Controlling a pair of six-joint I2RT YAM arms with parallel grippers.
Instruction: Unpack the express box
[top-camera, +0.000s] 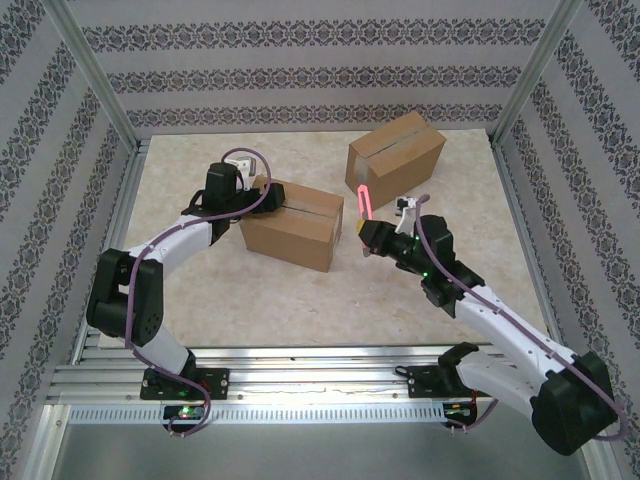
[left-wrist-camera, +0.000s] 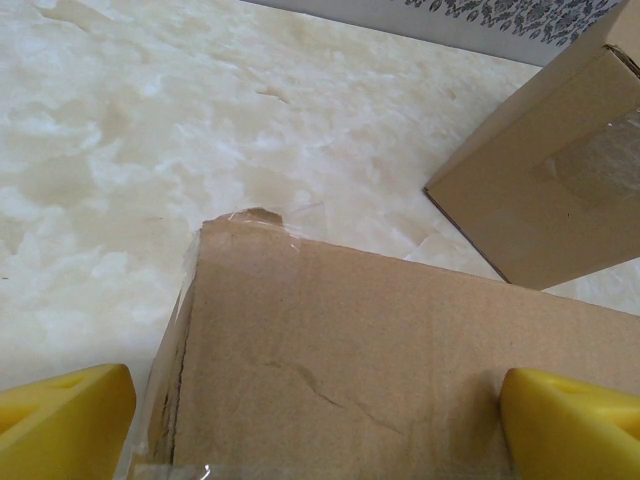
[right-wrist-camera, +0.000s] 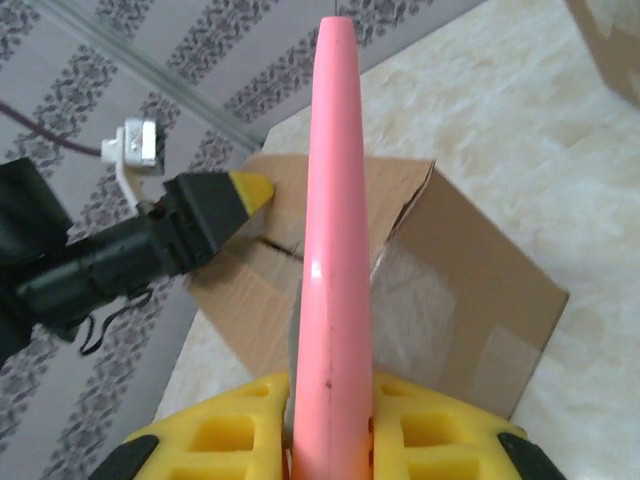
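Marbled counter (top-camera: 260, 300): express box (top-camera: 290, 228) at centre, left tool (top-camera: 262, 192) spread wide over its left end; right tool (top-camera: 368, 232) clamps pink cutter (top-camera: 362, 200). Step, as judged: pre-cut approach; next, blade onto tape seam (top-camera: 300, 207).

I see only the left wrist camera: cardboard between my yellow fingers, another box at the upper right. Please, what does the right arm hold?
Observer: The right gripper is shut on a pink tool, a long stick shape with its tip away from the gripper.
Operator: Where is it from my box?
Observer: Right of the near box, apart from it; the far box stands behind it.
Operator: Where on the box is my gripper?
Observer: The left gripper is open over the left end of the top.
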